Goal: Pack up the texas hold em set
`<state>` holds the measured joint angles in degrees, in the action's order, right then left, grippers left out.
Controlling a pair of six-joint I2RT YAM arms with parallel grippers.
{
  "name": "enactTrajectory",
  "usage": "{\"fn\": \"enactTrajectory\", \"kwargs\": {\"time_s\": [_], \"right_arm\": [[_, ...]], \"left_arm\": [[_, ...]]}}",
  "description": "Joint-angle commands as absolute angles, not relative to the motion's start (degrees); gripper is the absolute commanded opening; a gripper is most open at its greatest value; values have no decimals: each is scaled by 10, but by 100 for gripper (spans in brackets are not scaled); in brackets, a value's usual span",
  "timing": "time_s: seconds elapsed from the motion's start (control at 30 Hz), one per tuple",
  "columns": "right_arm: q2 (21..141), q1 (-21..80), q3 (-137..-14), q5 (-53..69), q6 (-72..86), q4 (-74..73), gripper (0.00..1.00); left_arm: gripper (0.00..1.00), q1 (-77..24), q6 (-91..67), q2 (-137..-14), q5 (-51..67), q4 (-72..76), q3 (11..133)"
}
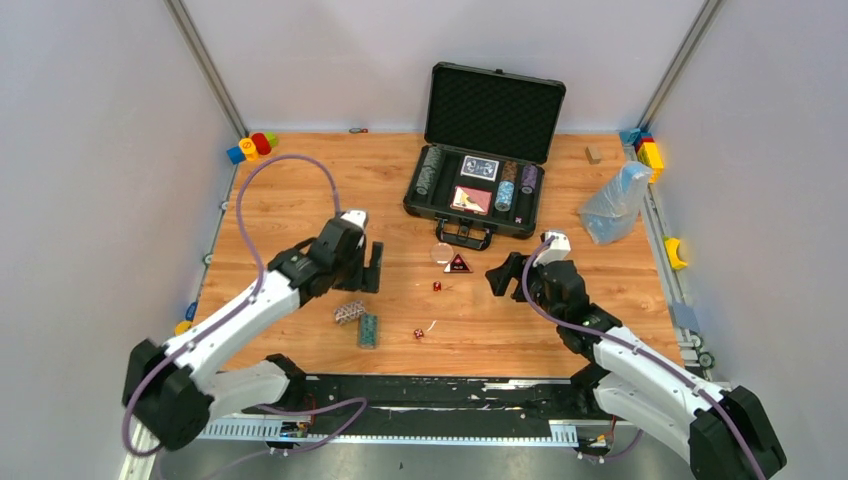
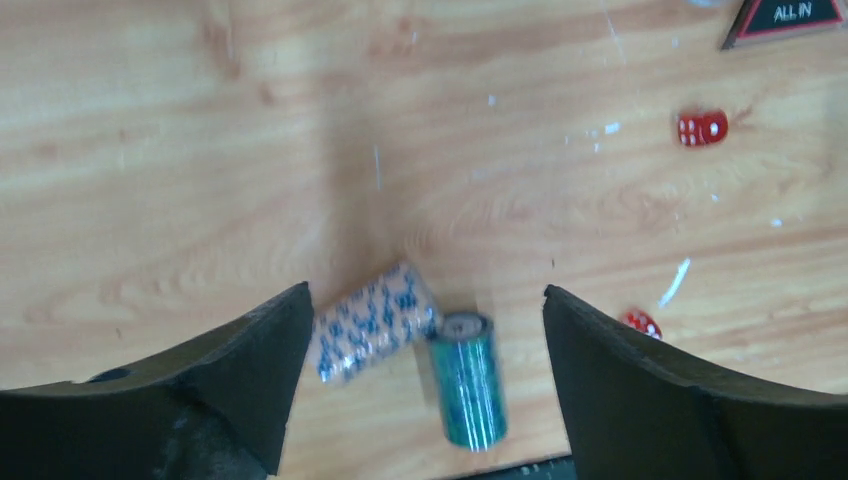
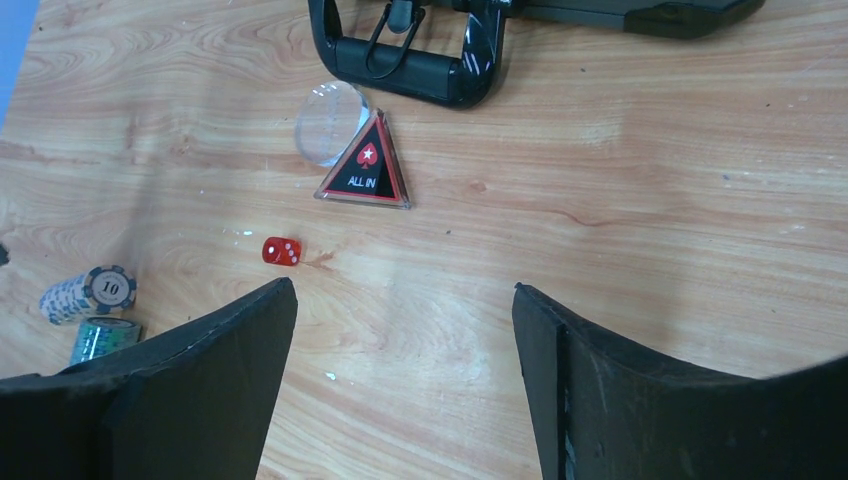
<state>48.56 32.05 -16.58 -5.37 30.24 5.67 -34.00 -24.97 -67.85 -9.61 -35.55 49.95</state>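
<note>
The black case (image 1: 515,227) is shown open, its foam-lined lid (image 1: 494,112) stood upright. In its base, striped chip rolls (image 1: 430,170) are laid in the left and right slots, with two card decks (image 1: 479,168) set between them.

Just in front of the case handle (image 3: 410,62), a clear disc (image 3: 330,122) and the triangular button (image 3: 365,170) are found touching. Further in front of the case a red die (image 3: 281,250) is seen. Beyond it lie a second die (image 1: 418,333), a pale chip roll (image 2: 370,325) and a green chip roll (image 2: 468,378), the two rolls meeting at one end.

The left gripper (image 2: 425,300) is held low, in front and to the left of the case. Its jaws are spread wide and nothing is gripped; both loose rolls are framed between its fingers. The right gripper (image 3: 405,300) is held in front and to the right of the case, jaws wide and empty.

The case's contents are given by the top view alone. "ALL IN" on the button is legible only in the wrist views, and "10" on the pale roll's end only from the right wrist.
</note>
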Motion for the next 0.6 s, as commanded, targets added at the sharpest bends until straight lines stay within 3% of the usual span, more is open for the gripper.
{"fn": "enactTrajectory", "kwargs": {"time_s": [0.0,0.07,0.23,0.47,0.57], "right_arm": [[474,323,-183,-26,327,57,81],[475,324,-184,-14,332,58,80],[457,332,-184,-10,338,46,80],[419,333,-173,19,357,29,80],[407,333,-172,24,359,27,80]], "left_arm": [[85,-379,-321,-555,-111,-398,453],[79,-386,-351,-539,-96,-401,442],[74,-408,-404,-566,-83,-448,431],[86,-527,-507,-613,-120,-494,433],[81,-541,-528,-629,-123,-475,418]]}}
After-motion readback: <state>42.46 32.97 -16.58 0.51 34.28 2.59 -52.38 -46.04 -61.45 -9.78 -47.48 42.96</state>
